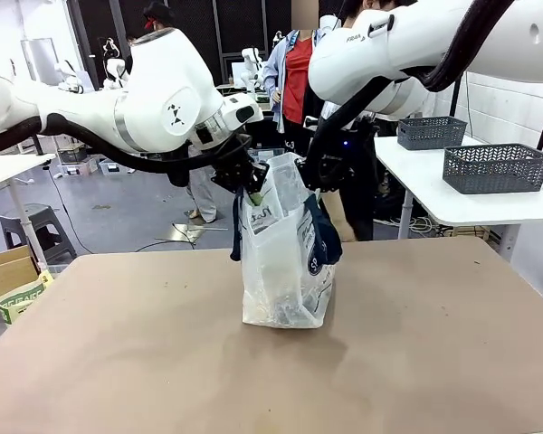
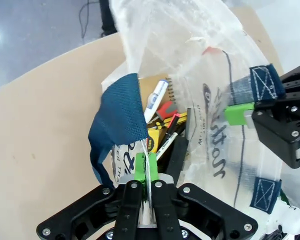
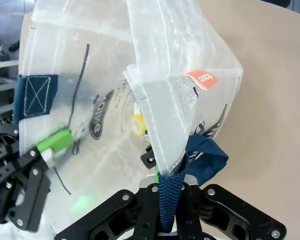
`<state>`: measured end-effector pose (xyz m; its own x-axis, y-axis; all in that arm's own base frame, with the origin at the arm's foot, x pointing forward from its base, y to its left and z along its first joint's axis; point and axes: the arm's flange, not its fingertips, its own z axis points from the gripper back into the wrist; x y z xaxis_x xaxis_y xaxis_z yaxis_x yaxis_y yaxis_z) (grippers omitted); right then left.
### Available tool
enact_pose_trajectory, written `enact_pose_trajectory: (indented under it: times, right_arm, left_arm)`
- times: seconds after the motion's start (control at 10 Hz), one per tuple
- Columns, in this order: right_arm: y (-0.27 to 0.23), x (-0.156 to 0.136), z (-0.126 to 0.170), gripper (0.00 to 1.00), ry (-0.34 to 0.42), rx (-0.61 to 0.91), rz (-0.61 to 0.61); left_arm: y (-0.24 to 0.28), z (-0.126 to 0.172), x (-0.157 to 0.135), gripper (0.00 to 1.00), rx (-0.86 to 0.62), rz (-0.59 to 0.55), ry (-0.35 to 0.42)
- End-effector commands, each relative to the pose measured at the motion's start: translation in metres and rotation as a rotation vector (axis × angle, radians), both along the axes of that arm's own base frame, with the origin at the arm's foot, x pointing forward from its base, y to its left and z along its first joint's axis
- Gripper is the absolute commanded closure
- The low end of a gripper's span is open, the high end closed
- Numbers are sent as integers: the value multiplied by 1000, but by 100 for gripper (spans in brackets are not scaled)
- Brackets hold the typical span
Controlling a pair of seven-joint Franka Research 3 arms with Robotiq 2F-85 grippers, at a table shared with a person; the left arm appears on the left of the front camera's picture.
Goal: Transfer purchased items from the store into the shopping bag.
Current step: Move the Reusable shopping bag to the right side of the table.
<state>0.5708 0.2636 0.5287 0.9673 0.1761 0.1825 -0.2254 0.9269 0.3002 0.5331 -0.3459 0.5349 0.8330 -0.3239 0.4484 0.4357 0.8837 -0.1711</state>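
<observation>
The shopping bag (image 1: 285, 271), translucent white with navy straps, stands upright mid-table. My left gripper (image 1: 252, 192) is shut on its left top rim and my right gripper (image 1: 309, 176) is shut on the right rim at a navy strap. In the left wrist view my left gripper (image 2: 146, 167) pinches the plastic edge beside a navy strap (image 2: 120, 117). The purchased items (image 2: 160, 130) lie inside: a white marker, pens, a yellow pack, a spiral notebook. In the right wrist view my right gripper (image 3: 165, 180) clamps the strap and bag (image 3: 115, 60) edge.
Two dark grey lattice baskets (image 1: 496, 167) sit on a white side table (image 1: 471, 203) at the back right; I cannot tell whether either is the store. A person (image 1: 294, 72) in a red top stands behind the bag. The brown table (image 1: 118, 344) is bare around the bag.
</observation>
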Motion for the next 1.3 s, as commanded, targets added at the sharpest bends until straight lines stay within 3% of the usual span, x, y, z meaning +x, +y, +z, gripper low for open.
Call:
enact_pose_trajectory:
  times: [0.0, 0.5, 0.6, 0.7, 1.0, 1.2]
  right_arm:
    - [8, 13, 7, 100, 18, 19, -37]
    - [19, 48, 20, 100, 74, 25, -56]
    - [20, 50, 19, 100, 91, 21, -25]
    - [9, 34, 8, 100, 56, 24, -44]
    - [11, 40, 7, 100, 77, 22, -35]
    - [20, 44, 1, 100, 79, 59, -98]
  left_arm:
    - [-12, -1, 5, 100, -77, -8, 23]
    - [-28, 2, -5, 100, -135, -22, 81]
    - [-30, -4, -2, 100, -106, -6, 64]
    - [-30, -4, -2, 100, -106, -6, 64]
    - [-32, -8, -2, 100, -105, -7, 73]
    - [-36, -8, 0, 100, -76, -14, 53]
